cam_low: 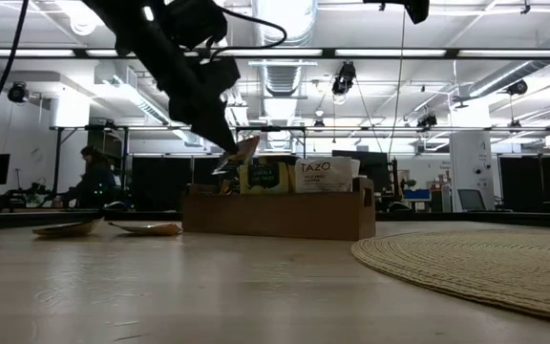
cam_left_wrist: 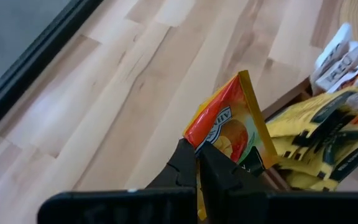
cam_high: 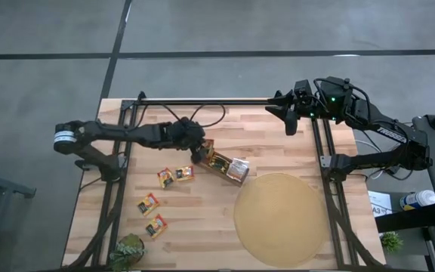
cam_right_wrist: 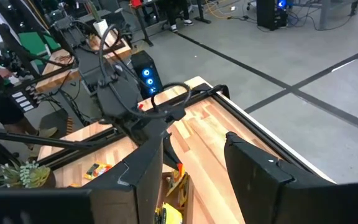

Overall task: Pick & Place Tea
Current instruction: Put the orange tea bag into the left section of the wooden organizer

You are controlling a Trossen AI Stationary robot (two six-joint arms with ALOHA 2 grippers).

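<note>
The left end effector (cam_left_wrist: 197,163) is closed on one orange-red tea sachet (cam_left_wrist: 230,124), pinched at a lower corner so the sachet stands up and tilted. It hangs just above the near end of the brown box (cam_low: 277,212), which already holds upright sachets, green-yellow and white. The step in hand appears to be placing this sachet into the box.

To do it well, the sachet should be brought over a free slot, turned edge-down in line with those already standing, lowered between them, and released only once its lower edge is inside the walls. The corner grip leaves the sachet free to swing; a slow descent is advised.

Obstructions: the packed sachets lean toward the open end and could catch the incoming one. Whether a clear gap remains is hard to tell from these views.

Four loose sachets (cam_high: 165,177) lie flat on the surface (cam_high: 278,151) beside the box. A round mat (cam_high: 282,219) lies nearby, a small plant (cam_high: 128,251) at the corner. The right end effector (cam_high: 288,115) waits, fingers apart and empty, at the far edge.
</note>
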